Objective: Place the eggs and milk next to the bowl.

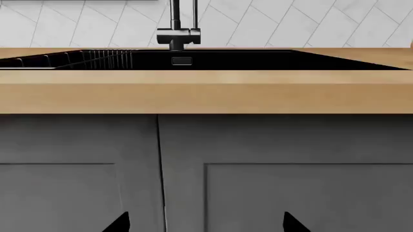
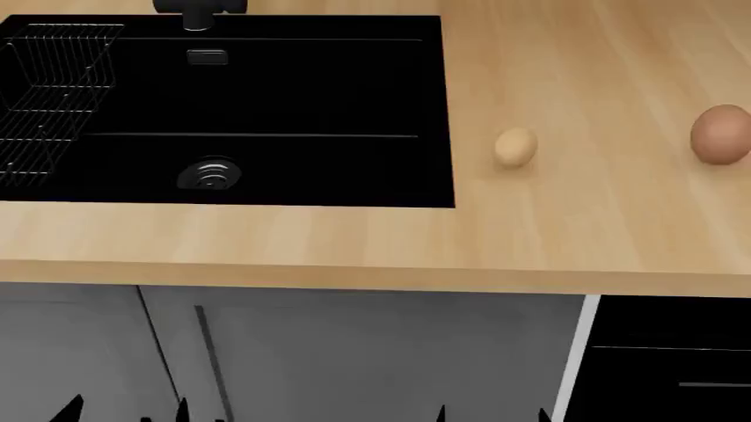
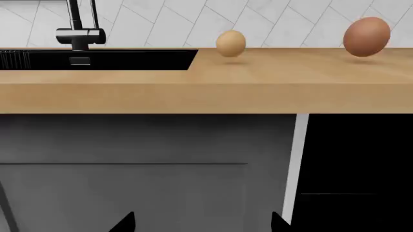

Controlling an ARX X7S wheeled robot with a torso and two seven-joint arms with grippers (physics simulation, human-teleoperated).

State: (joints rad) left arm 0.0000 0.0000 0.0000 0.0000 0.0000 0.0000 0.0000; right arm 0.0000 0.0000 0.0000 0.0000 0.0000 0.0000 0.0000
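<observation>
Smooth matt eggs (image 2: 515,147) on a light wood-grain countertop (image 2: 586,229) beside a black sink (image 2: 258,167).

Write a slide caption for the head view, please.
Two eggs, tan and brown, lie right of the black sink.

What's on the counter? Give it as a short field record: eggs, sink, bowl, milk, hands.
pale egg: on the wooden counter, just right of the sink
brown egg: farther right, near the head view's edge
sink: black, with a wire rack at its left
bowl: not in view
milk: not in view
left hand: open, below counter level
right hand: open, below counter level
</observation>
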